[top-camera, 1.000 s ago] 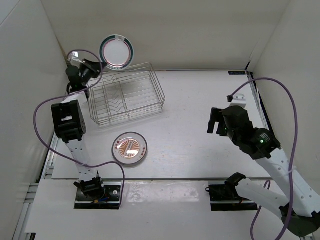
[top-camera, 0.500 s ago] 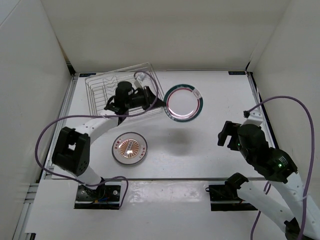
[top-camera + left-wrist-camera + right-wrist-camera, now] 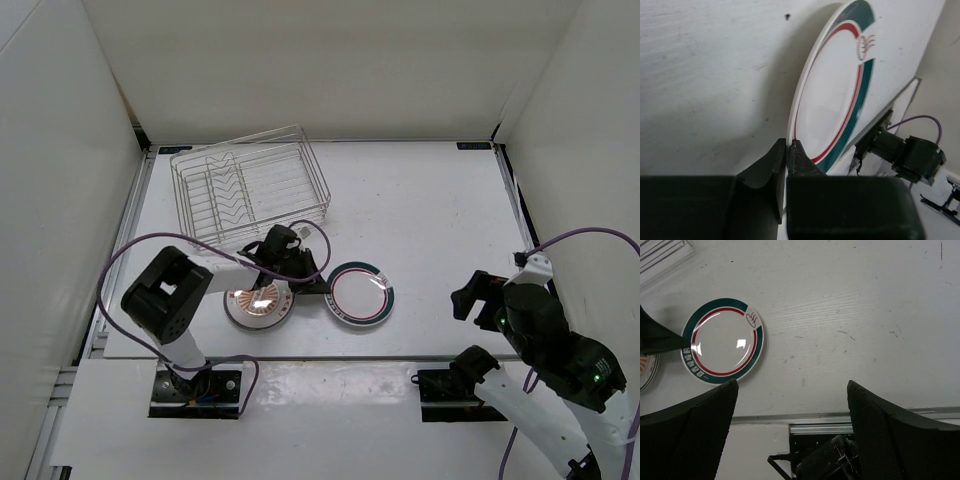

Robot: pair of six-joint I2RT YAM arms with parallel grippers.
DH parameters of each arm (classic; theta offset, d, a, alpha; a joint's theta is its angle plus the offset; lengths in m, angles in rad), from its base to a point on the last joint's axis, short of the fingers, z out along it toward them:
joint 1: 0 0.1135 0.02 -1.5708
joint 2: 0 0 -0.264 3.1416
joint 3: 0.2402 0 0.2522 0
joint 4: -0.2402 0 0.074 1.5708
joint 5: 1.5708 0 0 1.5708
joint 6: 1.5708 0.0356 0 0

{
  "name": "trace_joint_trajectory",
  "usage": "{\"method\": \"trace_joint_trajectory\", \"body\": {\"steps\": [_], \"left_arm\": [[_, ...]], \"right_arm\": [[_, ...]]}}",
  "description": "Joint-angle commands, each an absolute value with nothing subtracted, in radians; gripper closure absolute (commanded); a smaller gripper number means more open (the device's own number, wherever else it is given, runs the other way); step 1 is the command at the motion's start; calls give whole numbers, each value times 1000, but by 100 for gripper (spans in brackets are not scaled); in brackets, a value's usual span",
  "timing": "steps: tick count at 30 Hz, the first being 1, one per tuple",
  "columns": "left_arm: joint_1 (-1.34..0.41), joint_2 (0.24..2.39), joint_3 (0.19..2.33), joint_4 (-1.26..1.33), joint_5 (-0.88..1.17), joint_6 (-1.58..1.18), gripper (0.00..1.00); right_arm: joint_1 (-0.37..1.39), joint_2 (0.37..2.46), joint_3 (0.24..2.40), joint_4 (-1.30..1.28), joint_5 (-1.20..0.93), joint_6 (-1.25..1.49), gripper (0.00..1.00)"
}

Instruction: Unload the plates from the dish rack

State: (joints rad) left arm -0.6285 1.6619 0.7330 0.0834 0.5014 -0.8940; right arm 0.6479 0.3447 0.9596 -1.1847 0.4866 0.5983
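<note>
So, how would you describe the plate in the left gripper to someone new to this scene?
From the wire dish rack at the back left, come toward the near edge, where two plates are side by side. It is the right-hand plate, its rim pinched by the left gripper. Its band is green and red; the neighbour has an orange sunburst.

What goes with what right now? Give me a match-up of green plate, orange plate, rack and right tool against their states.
1 green plate
2 orange plate
3 rack
4 right tool

A open, empty
B far left of table
C rim pinched in left tool
D flat, partly under left arm

Pairs: 1-C, 2-D, 3-B, 4-A
</note>
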Motion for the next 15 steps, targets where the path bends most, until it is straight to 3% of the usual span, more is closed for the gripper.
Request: {"method": "trace_joint_trajectory", "body": {"steps": [1, 11, 15], "left_arm": [[-644, 1681, 772, 127, 460, -917, 99], [-653, 1743, 896, -86, 419, -861, 40], [-644, 1639, 977, -304, 365, -745, 27]], "right_arm": [[646, 342, 1003, -1200, 483, 563, 10], [650, 333, 980, -1181, 474, 469, 10], [652, 328, 962, -1158, 498, 451, 10]]}}
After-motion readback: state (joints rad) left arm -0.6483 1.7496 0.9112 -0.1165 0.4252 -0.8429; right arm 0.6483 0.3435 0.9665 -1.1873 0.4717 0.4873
